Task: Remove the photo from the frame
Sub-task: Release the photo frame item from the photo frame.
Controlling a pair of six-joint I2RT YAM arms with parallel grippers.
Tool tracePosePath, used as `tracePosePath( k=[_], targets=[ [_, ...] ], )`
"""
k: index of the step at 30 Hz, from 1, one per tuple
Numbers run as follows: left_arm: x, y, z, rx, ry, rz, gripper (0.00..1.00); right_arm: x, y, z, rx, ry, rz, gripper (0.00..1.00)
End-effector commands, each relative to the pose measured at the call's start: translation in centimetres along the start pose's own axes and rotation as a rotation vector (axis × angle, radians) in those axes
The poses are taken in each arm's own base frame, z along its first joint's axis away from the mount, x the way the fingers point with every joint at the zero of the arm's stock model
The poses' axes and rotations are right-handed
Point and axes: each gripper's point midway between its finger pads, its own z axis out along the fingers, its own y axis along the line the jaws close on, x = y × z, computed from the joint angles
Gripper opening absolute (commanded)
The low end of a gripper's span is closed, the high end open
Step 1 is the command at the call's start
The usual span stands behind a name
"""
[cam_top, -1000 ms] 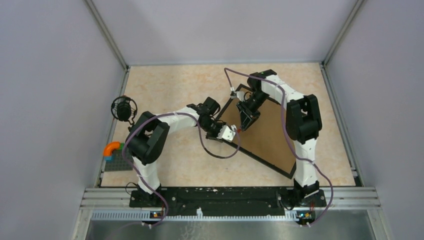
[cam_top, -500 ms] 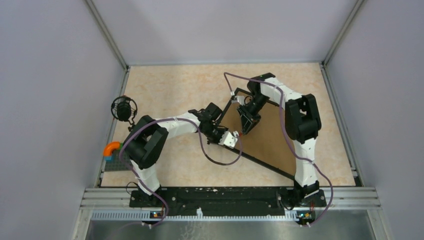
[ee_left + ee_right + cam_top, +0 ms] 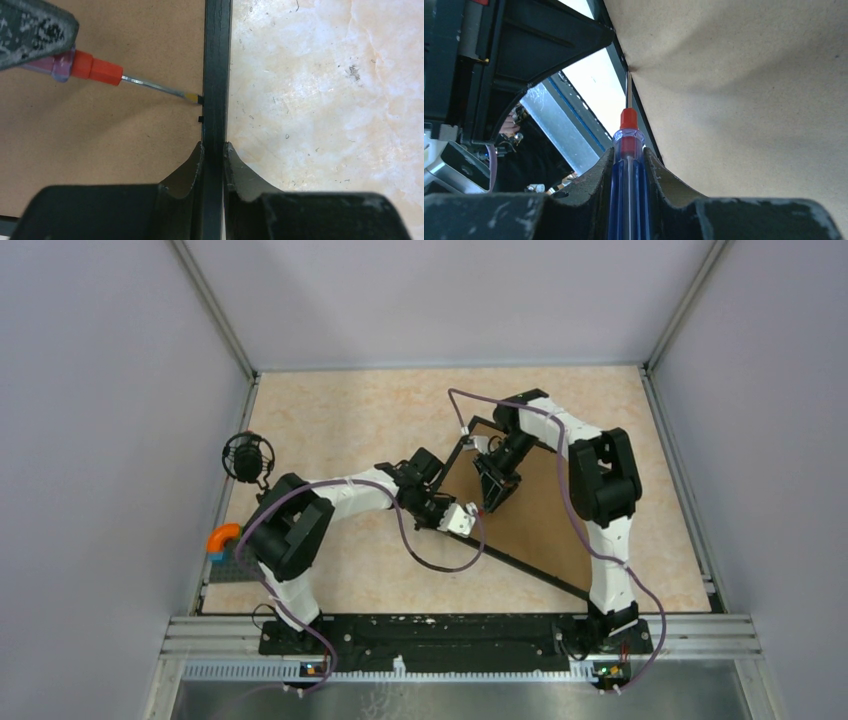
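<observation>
Frame (image 3: 530, 510) on marbled tabletop (image 3: 350, 420), grey walls (image 3: 430, 300); left fingers (image 3: 199, 157) tight on its edge, right fingers (image 3: 605, 172) on screwdriver (image 3: 628, 150).

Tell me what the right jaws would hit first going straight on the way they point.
Probably the frame: the screwdriver in the right jaws leads, and its tip sits against the frame's black rail at the edge of the brown board.
</observation>
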Motion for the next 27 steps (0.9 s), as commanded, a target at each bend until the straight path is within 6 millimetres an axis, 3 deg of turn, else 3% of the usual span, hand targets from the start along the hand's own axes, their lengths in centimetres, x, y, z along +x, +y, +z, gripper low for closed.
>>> tracePosePath(
  k=[1,7,18,27],
  targets=[
    [1.4,-3.9,0.9,0.096,0.053,-0.075,0.17,-3.1,0.3,-0.7,-0.014,-0.096,-0.041,0.0],
    [1.4,-4.0,0.8,0.095,0.051,-0.079,0.17,-3.8,0.7,-1.5,-0.024,-0.125,-0.071,0.0],
    [1.2,-3.6,1.0,0.093,0.05,-0.073,0.17,-1.3,0.5,-0.6,-0.025,-0.046,-0.055,0.0],
    [1.2,-3.5,1.0,0.088,0.049,-0.075,0.17,-0.6,0.5,-0.5,-0.001,-0.029,-0.081,0.0]
  ],
)
